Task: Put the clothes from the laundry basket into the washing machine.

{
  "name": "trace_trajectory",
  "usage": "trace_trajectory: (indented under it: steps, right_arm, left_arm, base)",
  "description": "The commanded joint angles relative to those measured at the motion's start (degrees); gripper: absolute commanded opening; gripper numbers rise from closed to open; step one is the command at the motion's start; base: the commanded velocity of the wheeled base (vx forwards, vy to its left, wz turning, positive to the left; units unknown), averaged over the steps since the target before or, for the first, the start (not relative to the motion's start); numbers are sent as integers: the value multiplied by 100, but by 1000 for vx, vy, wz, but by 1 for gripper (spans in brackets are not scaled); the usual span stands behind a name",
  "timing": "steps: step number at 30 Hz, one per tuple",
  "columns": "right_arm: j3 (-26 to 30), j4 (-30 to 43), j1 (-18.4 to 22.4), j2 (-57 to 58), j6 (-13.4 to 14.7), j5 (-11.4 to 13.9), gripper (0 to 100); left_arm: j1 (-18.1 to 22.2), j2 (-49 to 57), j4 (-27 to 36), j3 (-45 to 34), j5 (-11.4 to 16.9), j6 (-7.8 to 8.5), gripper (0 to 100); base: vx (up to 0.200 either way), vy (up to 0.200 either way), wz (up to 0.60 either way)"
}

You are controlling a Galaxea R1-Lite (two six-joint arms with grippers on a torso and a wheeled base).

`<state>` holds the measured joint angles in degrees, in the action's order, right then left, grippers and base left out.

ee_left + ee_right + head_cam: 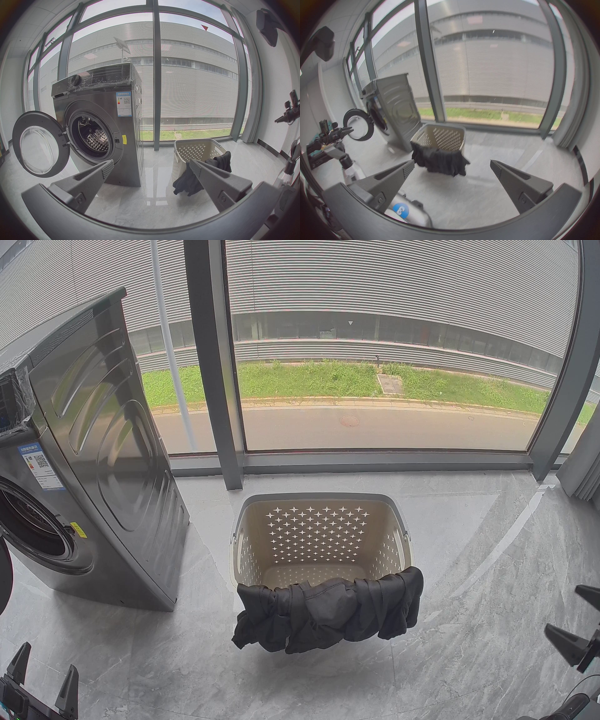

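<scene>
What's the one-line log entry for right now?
stage: pre-grasp | clothes: dark, draped over laundry basket near rim | washing machine: door open | left gripper: open, empty | right gripper: open, empty

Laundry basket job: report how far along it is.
Done: the round door of the grey front-loading washing machine stands open. In hand: nothing; the left tool and right tool are both open and empty. Left: the dark grey garment draped over the near rim of the beige perforated plastic laundry basket has yet to go into the drum.
</scene>
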<state>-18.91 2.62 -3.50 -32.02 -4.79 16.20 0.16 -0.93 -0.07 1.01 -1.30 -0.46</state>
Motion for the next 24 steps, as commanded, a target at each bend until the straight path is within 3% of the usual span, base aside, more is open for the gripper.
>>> trace_trajectory:
  steps: [1,11,12,16,20,24]
  right_arm:
    - [177,-148,-661,-2009,-136,261,100]
    - [335,-1405,-687,-3750,-31,243,100]
    - [414,-1914,-722,-4180,84,243,100]
    - [458,-2662,-758,-4919,505,234,100]
    - [432,-2969,-784,-5481,585,217,100]
    - [388,-3444,-916,-6167,620,-170,100]
  left_arm:
    - [2,84,-1,-92,-1,-24,100]
    - [-7,84,-1,-92,-1,-24,100]
    - [2,84,-1,-92,7,-24,100]
    - [2,84,-1,-92,7,-24,100]
    - [2,84,-1,-92,7,-33,100]
    - [2,84,-1,-92,7,-33,100]
  base:
    - [0,0,0]
    - [0,0,0]
    - [0,0,0]
    - [0,0,0]
    - [0,0,0]
    - [0,0,0]
